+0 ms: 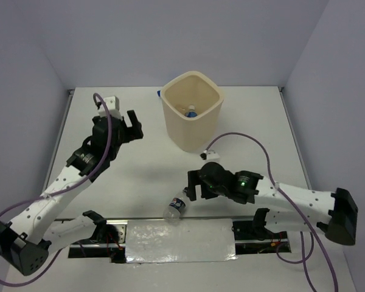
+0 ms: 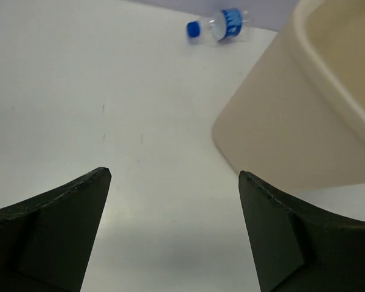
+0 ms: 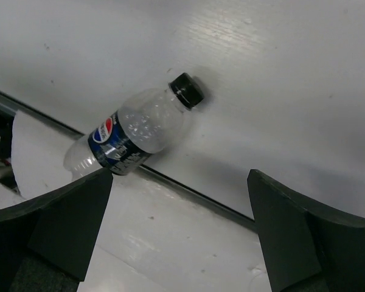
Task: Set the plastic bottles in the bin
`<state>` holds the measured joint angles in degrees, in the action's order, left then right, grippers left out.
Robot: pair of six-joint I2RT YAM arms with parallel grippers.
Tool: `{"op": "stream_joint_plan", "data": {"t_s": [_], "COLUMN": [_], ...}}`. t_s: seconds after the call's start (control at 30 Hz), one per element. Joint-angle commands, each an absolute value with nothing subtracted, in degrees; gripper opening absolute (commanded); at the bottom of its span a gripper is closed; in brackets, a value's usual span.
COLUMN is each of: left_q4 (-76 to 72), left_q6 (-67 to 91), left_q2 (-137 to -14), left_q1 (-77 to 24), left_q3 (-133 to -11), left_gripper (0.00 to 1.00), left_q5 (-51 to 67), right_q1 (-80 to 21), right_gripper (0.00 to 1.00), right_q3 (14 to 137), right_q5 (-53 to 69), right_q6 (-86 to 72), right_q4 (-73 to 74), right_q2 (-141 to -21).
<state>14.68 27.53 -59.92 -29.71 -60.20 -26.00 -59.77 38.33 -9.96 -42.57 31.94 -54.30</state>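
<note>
Right fingers (image 3: 61, 231) are held spread just short of the dark-labelled bottle (image 3: 131, 137) laid on the worktop (image 3: 292, 73); left fingers (image 2: 48, 231) likewise spread.

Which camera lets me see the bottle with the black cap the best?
The right wrist camera. There the black-capped bottle lies on its side, big and close, with its cap and dark label clear. The top camera shows it only small and far away. The left wrist camera does not show it.

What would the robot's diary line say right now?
left gripper open, empty, beside bin | right gripper open, empty, near lying Pepsi bottle | blue-labelled bottle lying on table beyond bin
</note>
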Motion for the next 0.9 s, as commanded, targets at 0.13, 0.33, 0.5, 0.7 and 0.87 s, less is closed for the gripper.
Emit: {"op": "stream_joint_plan", "data": {"t_s": [0.13, 0.33, 0.5, 0.7, 0.87], "left_q4": [18.98, 20.91, 22.24, 22.06, 22.59], "left_q6": [38.32, 38.49, 39.64, 39.99, 40.34], "left_q2": [-47.47, -41.93, -40.78, -41.04, -41.40], "left_q1": [-29.27, -29.18, -29.18, -29.18, -29.18], "left_q3": [-48.26, -45.18, -43.59, -42.80, -42.98], "left_gripper": [0.99, 0.99, 0.99, 0.99, 0.99], "left_q5": [-33.39, -32.52, -33.58, -33.13, -33.92], "right_q1": [-69.87, -72.15, -74.44, -74.44, -74.44], "right_gripper": [1.00, 1.00, 1.00, 1.00, 0.89], "right_q3": [48.95, 53.95, 55.81, 53.00, 51.86], "right_q5": [-23.83, -22.59, -21.71, -18.38, -17.93], "right_q6": [-58.89, -61.33, -63.63, -66.44, -66.71], "right_q4": [35.70, 32.77, 33.75, 29.01, 27.08], "right_q2": [-71.09, -80.58, -86.92, -90.34, -91.06]}}
